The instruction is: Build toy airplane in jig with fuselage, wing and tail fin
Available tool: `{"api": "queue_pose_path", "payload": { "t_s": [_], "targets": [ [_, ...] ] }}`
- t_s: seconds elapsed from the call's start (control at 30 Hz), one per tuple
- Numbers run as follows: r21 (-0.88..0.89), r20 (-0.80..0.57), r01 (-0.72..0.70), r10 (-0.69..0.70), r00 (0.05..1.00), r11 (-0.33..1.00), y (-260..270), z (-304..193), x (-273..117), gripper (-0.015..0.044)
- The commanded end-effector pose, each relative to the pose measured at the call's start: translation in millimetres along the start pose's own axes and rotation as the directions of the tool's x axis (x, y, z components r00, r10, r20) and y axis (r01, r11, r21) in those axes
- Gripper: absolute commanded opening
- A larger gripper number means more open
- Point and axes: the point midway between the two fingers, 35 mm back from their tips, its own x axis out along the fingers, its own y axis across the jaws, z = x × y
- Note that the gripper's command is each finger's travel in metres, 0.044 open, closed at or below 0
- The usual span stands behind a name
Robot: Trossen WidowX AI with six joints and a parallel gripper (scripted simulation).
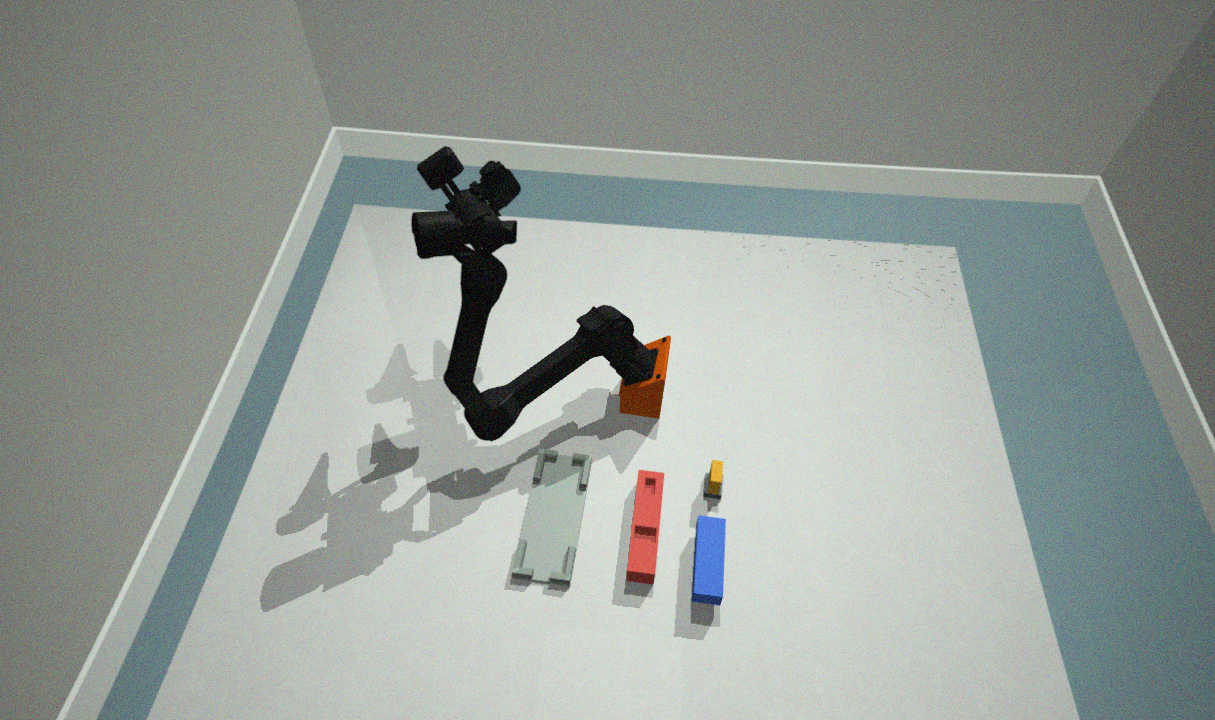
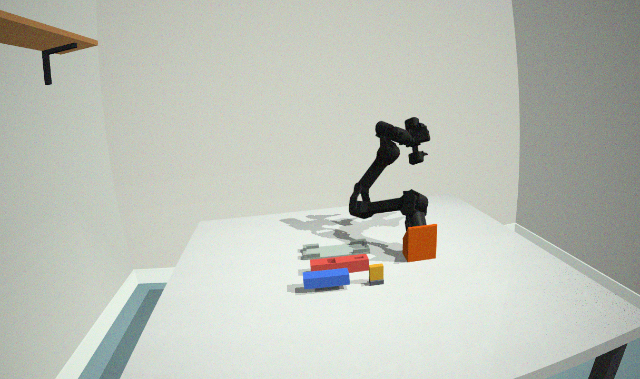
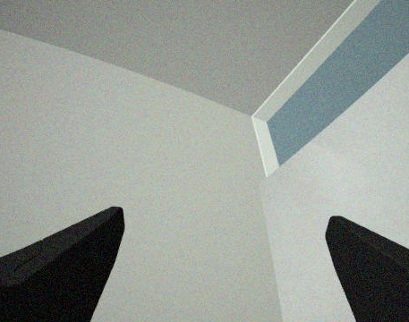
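Black gripper [image 1: 470, 179] [image 2: 420, 141] [image 3: 227, 224] is up in the air, well above the table [image 1: 826, 537] [image 2: 454, 320], jaws wide apart with nothing between them. In the wrist view the two fingertips frame just pale wall and a room corner, so yeah, it's facing away from the parts. The black arm [image 1: 472, 340] [image 2: 373, 176] folds back from the gripper to its orange base [image 1: 640, 400] [image 2: 422, 242], down on the table. All the airplane stuff sits well below the jaws and well apart from them. Going outward in the top view, first up is the grey-green cradle [image 1: 553, 519] [image 2: 333, 251], with no part in it. Next one out is the red fuselage [image 1: 648, 501] [image 2: 342, 265], lying beside the cradle with both sockets open on top. Farthest from the jaws, past the fuselage, are the blue wing [image 1: 709, 559] [image 2: 325, 279] and the little yellow fin [image 1: 716, 476] [image 2: 376, 272], near each other but not touching. So nothing's seated or fitted, all three parts are separate.
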Motion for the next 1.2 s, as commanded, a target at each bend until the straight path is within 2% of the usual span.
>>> {"api": "queue_pose_path", "payload": {
  "t_s": [0.0,0.17,0.3,0.43,0.6,0.8,1.0,1.17],
  "targets": [
    [0.000,0.000,0.000,0.000,1.000,1.000,0,0,0,0.0426],
    [0.008,0.098,-0.057,0.056,0.994,0.998,13,29,0,0.0440],
    [0.003,0.297,-0.148,0.140,0.945,0.989,33,85,-10,0.0440],
    [-0.005,0.508,-0.219,0.191,0.840,0.976,46,145,-35,0.0440],
    [-0.016,0.746,-0.274,0.194,0.638,0.962,51,213,-85,0.0440],
    [-0.005,0.940,-0.299,0.107,0.325,0.954,36,275,-168,0.0440],
    [0.064,0.998,-0.313,-0.068,-0.002,0.948,0,306,-261,0.0440],
    [0.166,0.952,-0.310,-0.234,-0.198,0.936,-40,303,-329,0.0440]
  ]
}}
